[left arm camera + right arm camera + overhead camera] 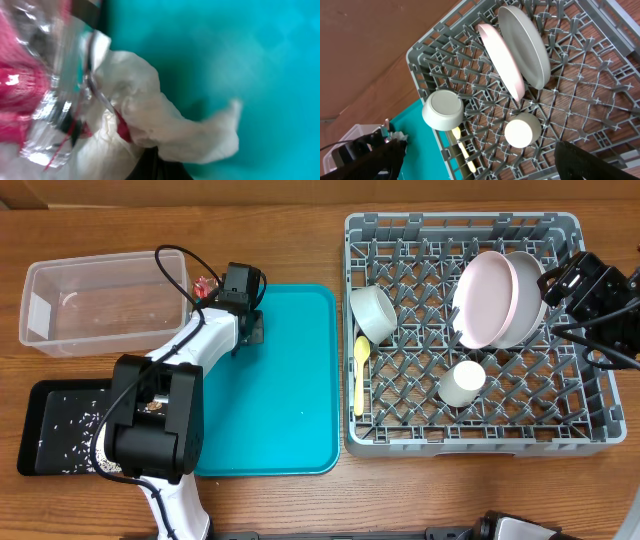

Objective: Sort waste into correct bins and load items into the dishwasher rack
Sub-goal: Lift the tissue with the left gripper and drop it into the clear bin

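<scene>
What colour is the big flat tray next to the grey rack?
Teal, a bluish green. The tray shows best in the overhead view.

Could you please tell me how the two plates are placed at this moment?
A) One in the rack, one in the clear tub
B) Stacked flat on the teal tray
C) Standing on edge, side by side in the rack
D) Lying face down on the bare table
C: the pinkish plate and the grey plate both stand on edge, leaning next to each other inside the dishwasher rack; the right wrist view shows the same.
</scene>
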Robot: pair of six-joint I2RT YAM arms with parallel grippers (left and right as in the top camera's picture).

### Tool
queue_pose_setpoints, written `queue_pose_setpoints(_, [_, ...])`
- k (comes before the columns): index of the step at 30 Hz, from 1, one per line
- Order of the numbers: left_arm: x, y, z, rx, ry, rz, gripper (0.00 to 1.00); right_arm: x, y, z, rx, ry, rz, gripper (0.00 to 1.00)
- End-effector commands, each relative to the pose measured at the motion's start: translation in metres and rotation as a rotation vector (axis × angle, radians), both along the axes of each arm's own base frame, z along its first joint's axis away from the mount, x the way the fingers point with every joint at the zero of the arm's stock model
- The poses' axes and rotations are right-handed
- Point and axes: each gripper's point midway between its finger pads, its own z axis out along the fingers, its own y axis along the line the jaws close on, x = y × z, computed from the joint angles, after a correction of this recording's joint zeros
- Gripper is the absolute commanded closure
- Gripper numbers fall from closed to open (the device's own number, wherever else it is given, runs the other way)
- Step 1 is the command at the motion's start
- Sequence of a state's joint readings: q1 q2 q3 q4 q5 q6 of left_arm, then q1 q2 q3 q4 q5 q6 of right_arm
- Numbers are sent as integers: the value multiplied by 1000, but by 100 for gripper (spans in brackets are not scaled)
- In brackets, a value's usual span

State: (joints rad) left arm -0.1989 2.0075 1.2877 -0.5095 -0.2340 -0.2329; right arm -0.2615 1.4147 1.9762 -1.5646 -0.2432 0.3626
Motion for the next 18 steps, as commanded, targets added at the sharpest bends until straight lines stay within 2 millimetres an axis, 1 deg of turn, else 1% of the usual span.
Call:
queue_pose_setpoints(1, [-2,-22,27,-116,-1,-39,96,-3,-1,5,-12,-15,-6,0])
queue_pose_setpoints(4, [-9,-26,63,-147,-3,-47,96,-3,-1,5,-12,-14,-6,0])
queue_pose_setpoints(7, [-15,-21,105,-138,-49,-48,96,-3,-1,5,-12,-15,-6,0])
queue_pose_setpoints(8, [-16,-18,114,-126,-70,-41,96,-3,-1,5,-12,-14,-6,0])
queue_pose_setpoints(9, [-16,-10,127,-104,-103,-26,96,-4,-1,5,-12,-14,-6,0])
queue_pose_setpoints(11, [-14,5,145,-61,-159,7,96,-4,-1,5,-12,-14,-6,0])
queue_pose_setpoints(13, [-8,21,158,-16,-210,23,96,-3,-1,5,-12,-15,-6,0])
queue_pose_setpoints(14, [-4,30,161,-1,-227,31,96,-3,-1,5,-12,-15,-6,0])
queue_pose_setpoints(16, [3,46,163,-3,-252,65,96,-4,-1,5,-12,-13,-6,0])
queue_pose_setpoints(18, [8,58,161,-28,-260,88,96,-4,-1,4,-11,-11,-6,0])
